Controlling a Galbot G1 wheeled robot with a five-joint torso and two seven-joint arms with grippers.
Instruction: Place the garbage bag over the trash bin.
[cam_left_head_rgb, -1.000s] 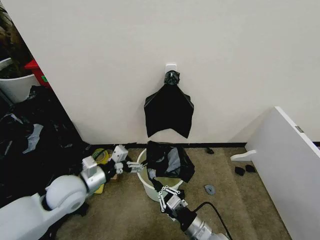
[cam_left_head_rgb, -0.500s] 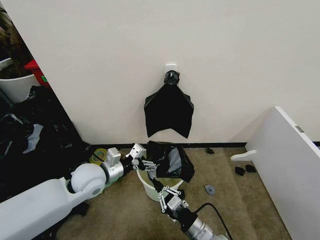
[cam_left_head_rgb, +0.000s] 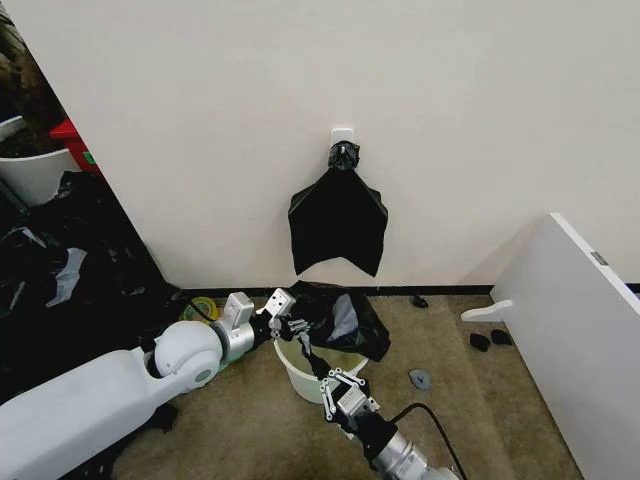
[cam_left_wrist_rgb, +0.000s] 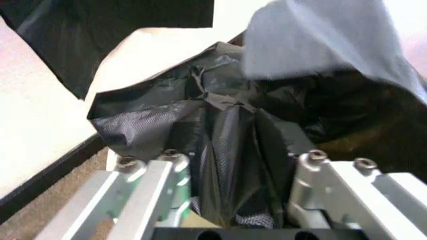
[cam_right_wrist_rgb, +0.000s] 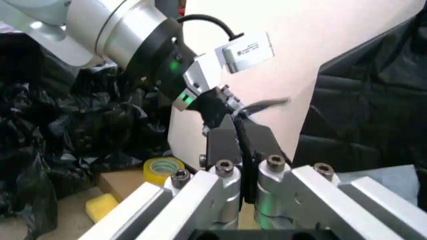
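Low in the centre of the head view, the trash bin (cam_left_head_rgb: 300, 372) stands on carpet by the wall, its white rim bare on the near and left sides. The garbage bag (cam_left_head_rgb: 340, 318), glossy, crinkled black plastic, lies bunched over the far right of the rim. Since a second ago the left gripper (cam_left_head_rgb: 293, 329) has swung in from the bin's left and reached the bag's near edge; its fingers now stand apart with black film between them. The right gripper (cam_left_head_rgb: 343, 390), just below the bin, is clamped on a thin black strip of bag. Judging by this, spreading the mouth is only beginning.
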